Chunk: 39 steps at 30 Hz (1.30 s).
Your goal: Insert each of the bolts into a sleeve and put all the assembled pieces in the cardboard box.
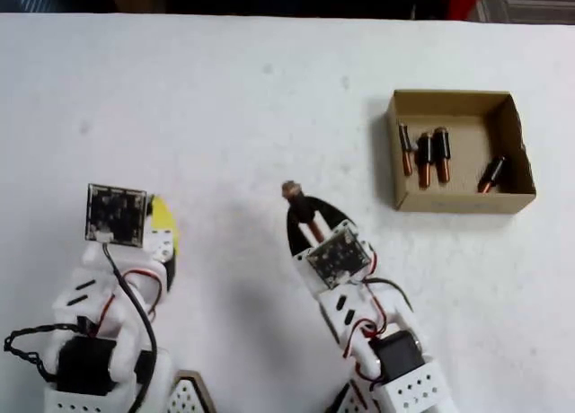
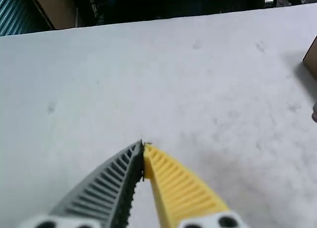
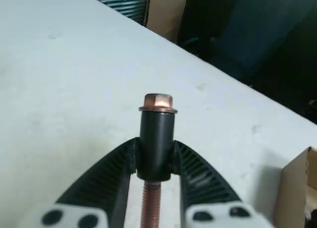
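From above, you are clamping the assembled piece [image 1: 297, 201] in the right gripper [image 1: 305, 215], with the cardboard box [image 1: 454, 99] well off to its side. Tilting en route risks the bolt [image 1: 290, 191] sliding out.

Left wrist: the left gripper [image 2: 143, 147] is sitting clenched, empty.

Right wrist: the sleeve [image 3: 156, 139] is pointing straight out past the tips.

The left gripper [image 2: 143, 149] is pinched tight, grey finger [image 2: 101, 191] and yellow finger [image 2: 178, 188] meeting right at their tips above the white table [image 2: 148, 69]. A corner of the cardboard box [image 2: 312, 59] peeks in, throwing a shadow on the tabletop. There's a teal ribbed shutter [image 2: 12, 12] beyond the table's far edge.
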Each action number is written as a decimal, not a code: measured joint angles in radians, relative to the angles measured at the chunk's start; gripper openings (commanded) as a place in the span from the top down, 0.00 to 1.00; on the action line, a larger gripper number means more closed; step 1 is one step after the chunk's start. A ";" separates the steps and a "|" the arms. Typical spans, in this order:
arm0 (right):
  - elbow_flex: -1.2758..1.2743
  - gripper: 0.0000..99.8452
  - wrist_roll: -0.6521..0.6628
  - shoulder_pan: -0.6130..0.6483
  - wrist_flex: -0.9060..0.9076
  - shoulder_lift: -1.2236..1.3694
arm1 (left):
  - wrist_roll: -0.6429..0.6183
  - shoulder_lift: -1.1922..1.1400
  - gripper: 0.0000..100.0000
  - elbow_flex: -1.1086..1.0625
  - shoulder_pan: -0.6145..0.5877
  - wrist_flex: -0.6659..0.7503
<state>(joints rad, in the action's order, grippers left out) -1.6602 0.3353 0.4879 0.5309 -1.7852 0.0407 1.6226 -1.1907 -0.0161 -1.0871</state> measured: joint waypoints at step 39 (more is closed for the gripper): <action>0.152 0.98 0.000 -0.095 0.295 -0.002 | 0.164 0.186 0.98 -0.002 -0.221 -0.319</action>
<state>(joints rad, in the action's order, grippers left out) -1.5083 0.3353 0.3928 0.8255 -1.7868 0.2048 1.8082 -1.1922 -0.2371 -1.4062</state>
